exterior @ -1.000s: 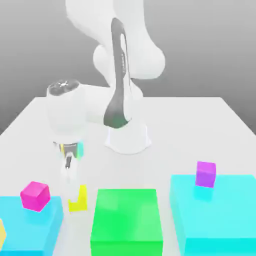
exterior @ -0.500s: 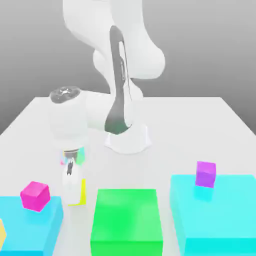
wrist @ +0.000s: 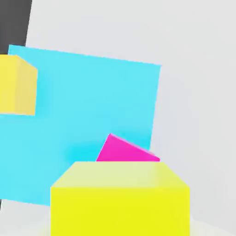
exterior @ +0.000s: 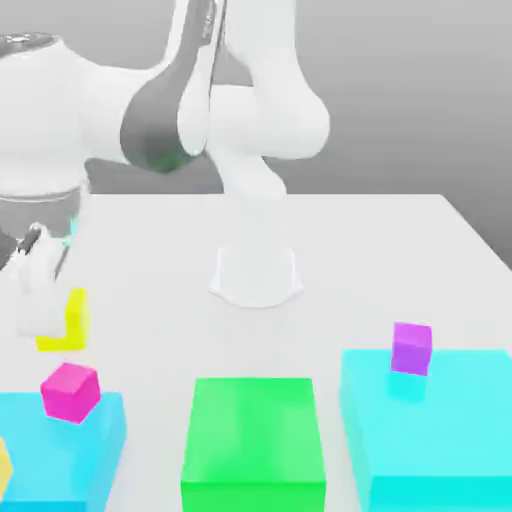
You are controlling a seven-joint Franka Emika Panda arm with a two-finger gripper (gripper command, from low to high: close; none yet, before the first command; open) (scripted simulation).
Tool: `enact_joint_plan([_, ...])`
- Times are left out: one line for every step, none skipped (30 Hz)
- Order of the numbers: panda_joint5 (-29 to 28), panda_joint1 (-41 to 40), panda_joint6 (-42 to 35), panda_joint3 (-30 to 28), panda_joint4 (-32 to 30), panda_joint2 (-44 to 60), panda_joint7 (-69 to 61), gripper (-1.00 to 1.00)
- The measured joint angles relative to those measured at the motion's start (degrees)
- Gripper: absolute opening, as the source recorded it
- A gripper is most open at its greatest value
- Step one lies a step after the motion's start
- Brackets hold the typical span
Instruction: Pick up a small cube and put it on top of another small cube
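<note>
1. Gripper (exterior: 45, 325): fingers closed on the small yellow cube (exterior: 76, 322), gripping it.
2. Yellow cube: held at the exterior view's left, above the white table (exterior: 300, 345).
3. Magenta cube (exterior: 70, 392): resting on the blue block (exterior: 60, 450), near the held cube.
4. Green block (exterior: 253, 430): between the blue block and the cyan block (exterior: 435, 420).
5. Purple cube (exterior: 411, 348): seated on the cyan block.

Claw (exterior: 42, 332) gripping yellow cube (exterior: 77, 322) | magenta cube (exterior: 70, 392) on blue block (exterior: 88, 455) | purple cube (exterior: 411, 348) on cyan block (exterior: 435, 430)
</note>
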Motion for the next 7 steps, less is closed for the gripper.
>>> enact_joint_plan([0.2, -0.1, 1.8, 0.0, -0.3, 1.7, 0.1, -1.00])
enact_joint_plan([0.3, -0.5, 3.9, 0.3, -0.6, 3.5, 0.2, -1.00])
enact_joint_plan([0.5, -0.5, 6.2, 0.4, -1.0, 5.4, 0.1, 1.00])
enact_joint_plan([0.5, -0.5, 6.2, 0.4, -1.0, 5.4, 0.1, 1.00])
enact_joint_plan([0.5, -0.5, 6.2, 0.4, -1.0, 5.4, 0.1, 1.00])
enact_joint_plan([0.5, -0.5, 6.2, 0.4, -1.0, 5.4, 0.1, 1.00])
enact_joint_plan([0.5, -0.5, 6.2, 0.4, -1.0, 5.4, 0.1, 1.00])
